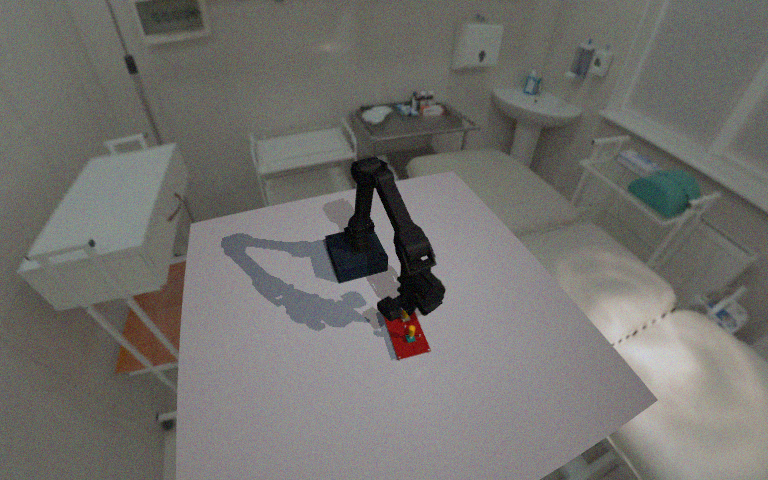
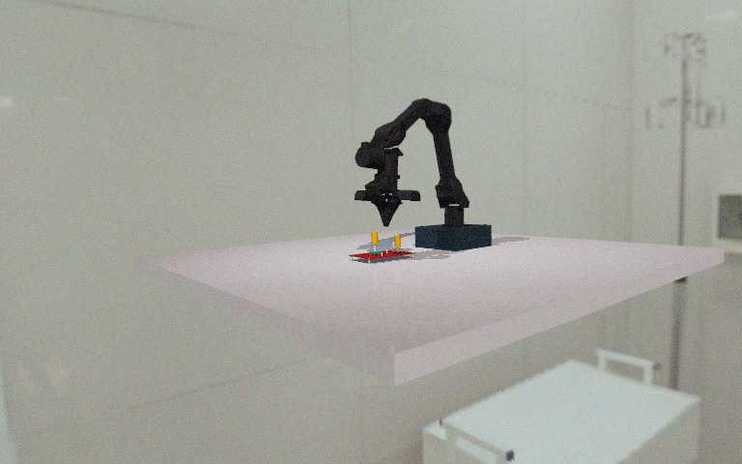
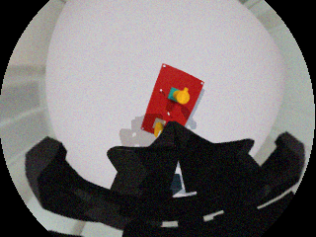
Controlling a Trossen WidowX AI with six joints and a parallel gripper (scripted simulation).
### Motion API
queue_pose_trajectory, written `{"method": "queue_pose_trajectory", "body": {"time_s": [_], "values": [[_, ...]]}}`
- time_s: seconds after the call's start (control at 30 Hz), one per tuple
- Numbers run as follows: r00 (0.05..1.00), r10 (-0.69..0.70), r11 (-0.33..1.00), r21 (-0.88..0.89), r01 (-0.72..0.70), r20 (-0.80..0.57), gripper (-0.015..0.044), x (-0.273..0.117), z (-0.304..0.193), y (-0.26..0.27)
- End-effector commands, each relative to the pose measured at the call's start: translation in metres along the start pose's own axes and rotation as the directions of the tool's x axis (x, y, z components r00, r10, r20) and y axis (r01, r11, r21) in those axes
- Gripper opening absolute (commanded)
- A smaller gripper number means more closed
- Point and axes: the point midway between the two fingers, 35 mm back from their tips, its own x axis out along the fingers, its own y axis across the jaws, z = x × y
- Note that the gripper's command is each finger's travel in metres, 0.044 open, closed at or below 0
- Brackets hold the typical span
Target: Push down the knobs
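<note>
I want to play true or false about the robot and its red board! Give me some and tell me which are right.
1. The gripper is holding a yellow knob. False: it is shut with nothing in it, above the board.
2. The board is red. True.
3. The knob over the teal potentiometer is pushed right down. False: a gap shows beneath it.
4. Two yellow knobs stand on the board. True.
5. The arm's base is bright pink. False: it is dark blue.
</note>
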Motion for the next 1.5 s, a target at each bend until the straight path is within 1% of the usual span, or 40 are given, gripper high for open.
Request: {"method": "queue_pose_trajectory", "body": {"time_s": [0.0, 0.3, 0.63, 0.87, 1.07, 1.27, 1.47], "values": [[1.0, -0.002, 0.987, -0.161, 0.0, -0.011, 0.0, 0.0, 0.003, -0.002], [1.0, 0.0, 0.89, -0.455, -0.008, -0.018, 0.0, -0.005, 0.009, -0.004], [1.0, 0.001, 0.684, -0.729, -0.021, -0.028, 0.0, -0.009, 0.014, -0.006], [0.999, 0.002, 0.489, -0.872, -0.032, -0.035, 0.0, -0.012, 0.018, -0.008], [0.999, 0.003, 0.299, -0.953, -0.04, -0.041, 0.0, -0.014, 0.021, -0.009], [0.999, 0.004, 0.096, -0.994, -0.047, -0.047, 0.0, -0.016, 0.023, -0.01], [0.999, 0.005, -0.111, -0.992, -0.052, -0.053, 0.0, -0.019, 0.026, -0.011]]}}
